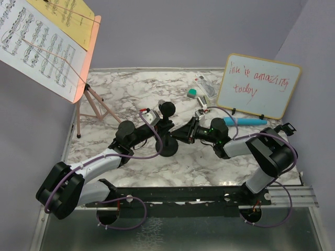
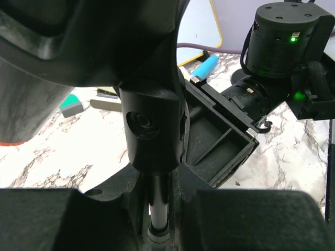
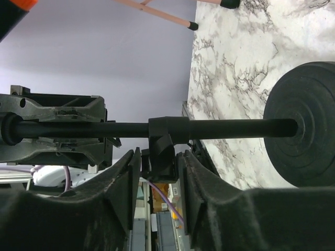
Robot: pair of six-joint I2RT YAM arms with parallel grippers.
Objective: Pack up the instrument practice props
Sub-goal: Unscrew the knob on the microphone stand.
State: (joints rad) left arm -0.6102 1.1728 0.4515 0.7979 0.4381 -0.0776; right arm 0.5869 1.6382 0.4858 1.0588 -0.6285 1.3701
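Marble-patterned table (image 1: 131, 89) between lilac walls carries everything. Largest is the pink music rack (image 1: 89, 47) at the far left, with sheet music (image 1: 36, 42) on it, standing well apart from the arms. The whiteboard (image 1: 259, 86) leans at the far right, and the blue cylinder (image 1: 245, 121) lies in front of it. At the centre both arms meet on one mic pole (image 3: 230, 127), whose round base (image 3: 303, 125) sits on the marble. The left gripper (image 1: 152, 118) is pinched on the pole's upper end. The right gripper (image 3: 159, 159) straddles the pole's collar (image 3: 161, 137), its fingers (image 3: 128, 183) nearly on it; I cannot tell whether they squeeze it yet. As I judge the risks, jaws landing on the collar's edge could make the pole twist or slip. Two arms pulling in different directions could strain it, and the base, likely heavy, might swing or tip.
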